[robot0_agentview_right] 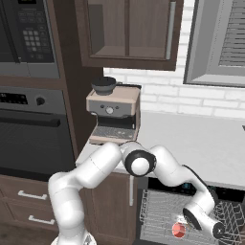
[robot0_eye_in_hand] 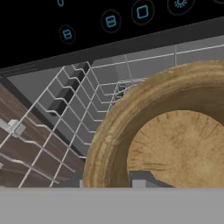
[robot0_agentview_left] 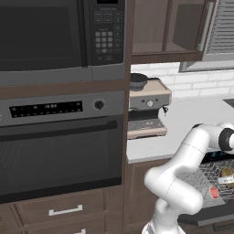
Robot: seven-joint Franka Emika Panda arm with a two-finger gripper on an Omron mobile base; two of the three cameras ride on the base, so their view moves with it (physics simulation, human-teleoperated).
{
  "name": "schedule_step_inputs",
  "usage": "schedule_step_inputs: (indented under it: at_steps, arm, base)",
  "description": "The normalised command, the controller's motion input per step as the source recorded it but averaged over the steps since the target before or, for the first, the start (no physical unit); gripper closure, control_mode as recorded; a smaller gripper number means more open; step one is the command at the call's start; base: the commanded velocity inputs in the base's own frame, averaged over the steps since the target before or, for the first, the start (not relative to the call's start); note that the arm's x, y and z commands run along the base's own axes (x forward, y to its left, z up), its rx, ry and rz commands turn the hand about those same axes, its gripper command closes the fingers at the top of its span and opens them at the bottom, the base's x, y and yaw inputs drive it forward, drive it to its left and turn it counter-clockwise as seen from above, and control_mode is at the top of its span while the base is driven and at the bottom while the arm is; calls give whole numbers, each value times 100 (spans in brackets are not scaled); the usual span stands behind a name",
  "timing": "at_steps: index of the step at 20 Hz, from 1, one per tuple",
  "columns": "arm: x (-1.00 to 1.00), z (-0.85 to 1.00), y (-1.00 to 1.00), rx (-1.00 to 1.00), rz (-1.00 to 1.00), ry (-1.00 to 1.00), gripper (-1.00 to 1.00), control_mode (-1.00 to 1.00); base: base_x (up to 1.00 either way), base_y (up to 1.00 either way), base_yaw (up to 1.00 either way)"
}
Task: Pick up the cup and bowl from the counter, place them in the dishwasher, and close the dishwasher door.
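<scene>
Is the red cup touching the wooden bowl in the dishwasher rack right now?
Apart. In the left base view, the red cup sits lower on the wire rack, with bare mesh between it and the wooden bowl above, near the robot's hand.

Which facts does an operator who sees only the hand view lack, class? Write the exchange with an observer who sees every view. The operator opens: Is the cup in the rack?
Observer: Yes. In the right base view the red cup sits in the wire rack.
Operator: What stands on the counter?
Observer: An espresso machine stands at the left end of the counter.
Operator: How does the arm reach in?
Observer: The arm bends down past the counter's front edge to the rack.
</scene>
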Motion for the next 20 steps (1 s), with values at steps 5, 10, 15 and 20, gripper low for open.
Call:
schedule_step_inputs:
  at_steps: [5, 10, 15, 20]
  arm:
    - [0, 57, -2, 13, -1, -12, 100, -100]
    - [7, 21, 0, 1, -1, -3, 100, -100]
    - [34, -37, 14, 0, 0, 0, 100, -100]
    - [10, -84, 13, 0, 0, 1, 100, -100]
  base:
    - [0, 0, 0]
    - [0, 0, 0]
    - [0, 0, 0]
    - [0, 0, 0]
